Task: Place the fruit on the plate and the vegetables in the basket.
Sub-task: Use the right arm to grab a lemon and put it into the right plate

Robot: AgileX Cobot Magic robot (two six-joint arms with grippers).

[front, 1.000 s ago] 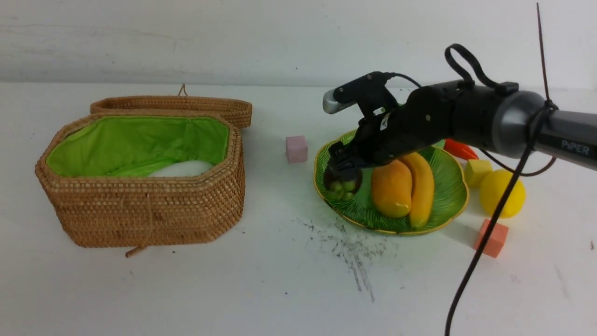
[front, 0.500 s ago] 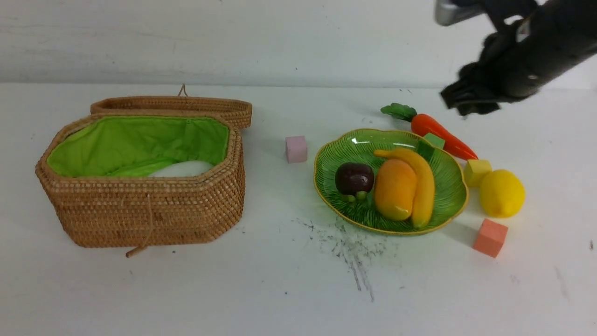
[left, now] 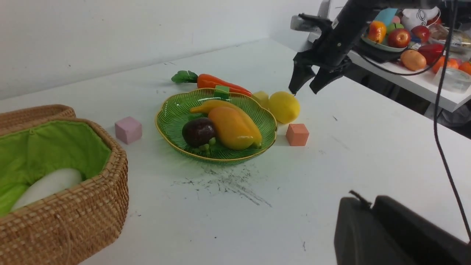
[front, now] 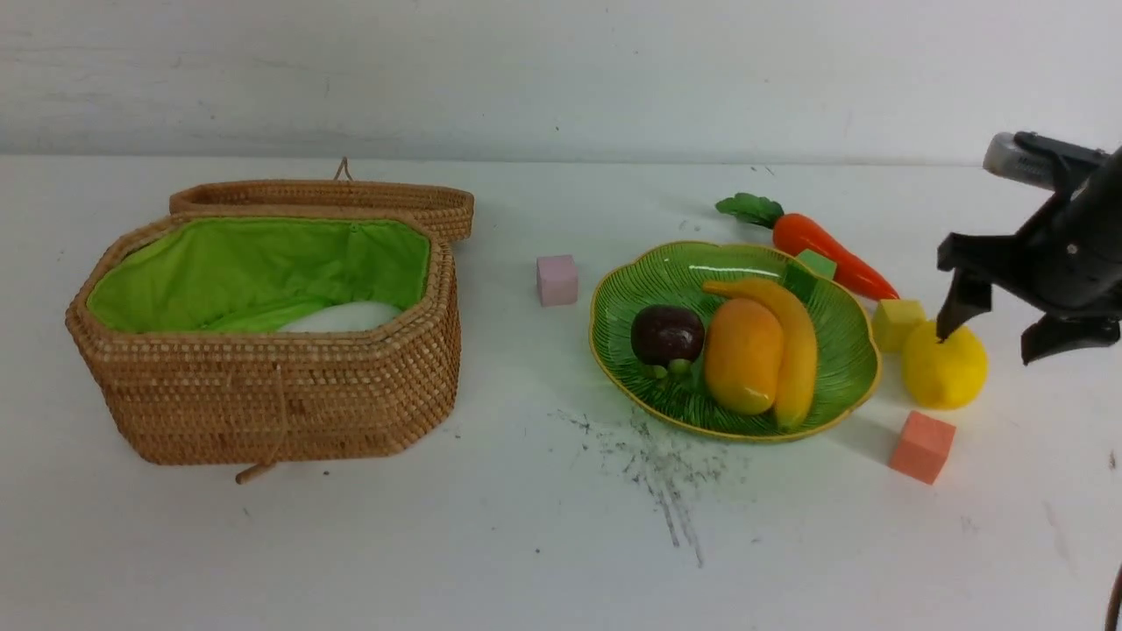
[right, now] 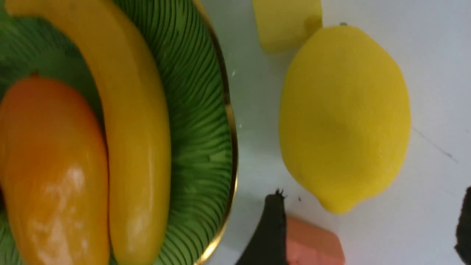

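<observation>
Dropping down toward lemon (front: pixel 942 372) with right gripper (front: pixel 983 348) spread apart, empty (three fruits (front: pixel 743 355) already sitting on plate (front: pixel 846 337)); still needing lemon plated, carrot (front: pixel 828 254) in basket (front: pixel 263 394).

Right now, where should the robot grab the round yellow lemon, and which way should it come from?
Grip the round yellow lemon across its fat middle, coming down from above. It lies on its side with its pointed ends toward the yellow cube and the orange cube, so only its wide flanks look free. The open right gripper hangs over it.
</observation>
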